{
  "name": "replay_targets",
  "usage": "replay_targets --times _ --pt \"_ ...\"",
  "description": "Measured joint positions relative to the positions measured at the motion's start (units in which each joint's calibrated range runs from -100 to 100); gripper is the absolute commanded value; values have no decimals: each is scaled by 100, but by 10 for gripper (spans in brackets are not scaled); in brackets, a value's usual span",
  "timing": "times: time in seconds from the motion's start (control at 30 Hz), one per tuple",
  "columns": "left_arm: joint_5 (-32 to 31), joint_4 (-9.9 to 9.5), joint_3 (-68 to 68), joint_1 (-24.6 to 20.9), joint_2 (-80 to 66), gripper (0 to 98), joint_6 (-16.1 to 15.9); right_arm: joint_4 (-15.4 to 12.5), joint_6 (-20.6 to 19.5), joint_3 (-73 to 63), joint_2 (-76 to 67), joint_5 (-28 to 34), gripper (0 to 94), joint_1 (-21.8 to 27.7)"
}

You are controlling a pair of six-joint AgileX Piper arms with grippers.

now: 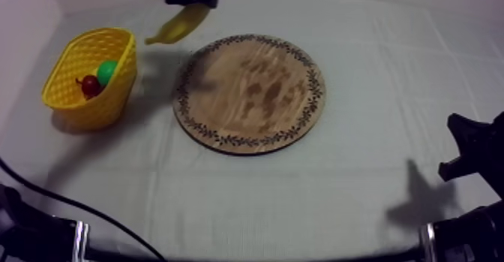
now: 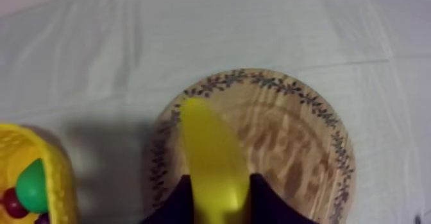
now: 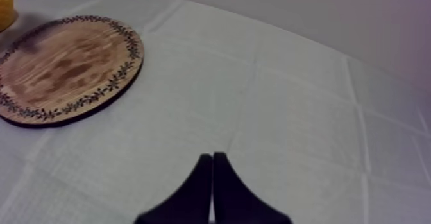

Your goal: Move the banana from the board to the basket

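- My left gripper (image 2: 221,204) is clamped on the banana (image 1: 178,25), plain yellow and curved, jutting ahead of its fingers, off the wooden board (image 1: 251,92).
- The yellow basket (image 1: 105,103) near it holds a small red fruit (image 1: 91,85) and a green fruit (image 1: 108,70).
- My right gripper (image 3: 212,175) is closed, empty.

My left gripper (image 2: 218,194) hangs raised, clamped on the banana (image 2: 208,149); my right gripper (image 3: 212,165) rests low, closed on nothing.

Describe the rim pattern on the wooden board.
Dark leafy sprigs ringing the wooden board; clearest in the top view.
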Motion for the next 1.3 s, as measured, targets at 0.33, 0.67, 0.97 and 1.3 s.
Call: replay_targets --times 0.33,0.67,0.97,1.3 --pt "178 -44 1808 -357 -1650 217 -344 0 0 0 0 0 3 0" --pt "44 -184 1605 -1071 -1941 219 -658 0 0 0 0 1 3 0" --pt "-346 -263 1386 -1744 -1293 225 -691 0 0 0 0 1 3 0" --pt "-491 -283 1713 -2266 -510 226 -821 0 0 0 0 1 3 0"
